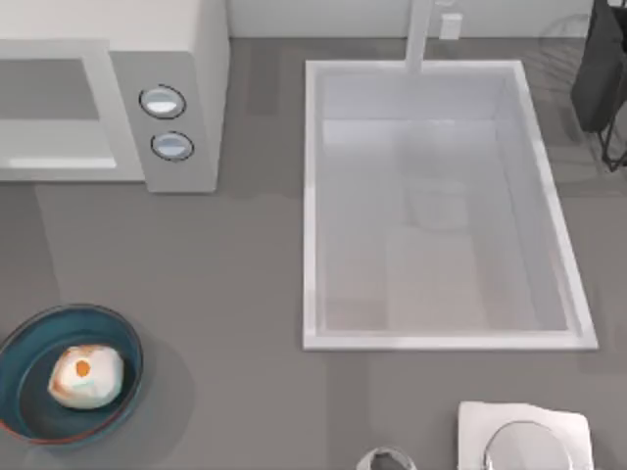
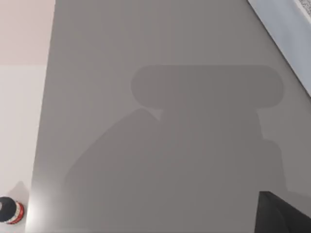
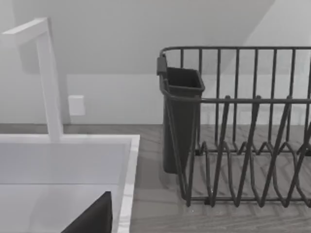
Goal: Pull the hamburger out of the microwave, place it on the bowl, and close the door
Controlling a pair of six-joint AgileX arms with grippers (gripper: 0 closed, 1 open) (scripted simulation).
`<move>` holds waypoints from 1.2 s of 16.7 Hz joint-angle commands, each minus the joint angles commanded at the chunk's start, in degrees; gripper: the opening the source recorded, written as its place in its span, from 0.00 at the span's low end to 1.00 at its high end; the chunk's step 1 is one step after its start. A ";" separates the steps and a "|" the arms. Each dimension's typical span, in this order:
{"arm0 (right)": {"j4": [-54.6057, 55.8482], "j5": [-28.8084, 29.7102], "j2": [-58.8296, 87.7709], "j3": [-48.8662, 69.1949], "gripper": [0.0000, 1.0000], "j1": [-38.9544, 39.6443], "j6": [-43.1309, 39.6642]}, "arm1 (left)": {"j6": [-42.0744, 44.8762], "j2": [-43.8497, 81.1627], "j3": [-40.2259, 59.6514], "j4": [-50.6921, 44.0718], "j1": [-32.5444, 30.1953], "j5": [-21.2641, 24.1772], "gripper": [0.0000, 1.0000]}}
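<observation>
At the worktop's (image 1: 225, 274) near left corner, the hamburger (image 1: 86, 376) lies inside the bowl (image 1: 24, 357). Behind them, at the far left, stands the microwave (image 1: 186, 59) with its door (image 1: 54, 108) open and its inside showing, beside the two knobs (image 1: 163, 102). To the right lies the white sink (image 1: 441, 333), then a dark dish rack (image 3: 243, 145) at the far right. Whether either arm's fingers are open or closed, I cannot tell.
</observation>
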 joint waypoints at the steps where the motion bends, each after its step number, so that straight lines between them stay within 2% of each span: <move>1: 0.00 0.00 0.00 0.00 1.00 0.00 0.00 | -0.69 -0.72 -0.68 0.23 -0.71 -0.55 0.00; 9: 0.00 0.00 0.00 0.00 1.00 0.00 0.00 | -15.85 -16.94 -14.62 5.33 -17.01 -9.94 0.00; 13: 0.00 0.00 0.00 0.00 1.00 0.00 0.00 | -16.74 -17.87 -15.50 5.75 -17.96 -10.60 0.00; 14: 0.00 0.00 0.00 0.00 1.00 0.00 0.00 | -15.91 -17.56 -13.25 6.18 -17.15 -12.61 0.00; 20: 0.00 0.00 0.00 0.00 1.00 0.00 0.00 | -16.44 -19.57 -13.98 6.08 -17.16 -14.98 0.00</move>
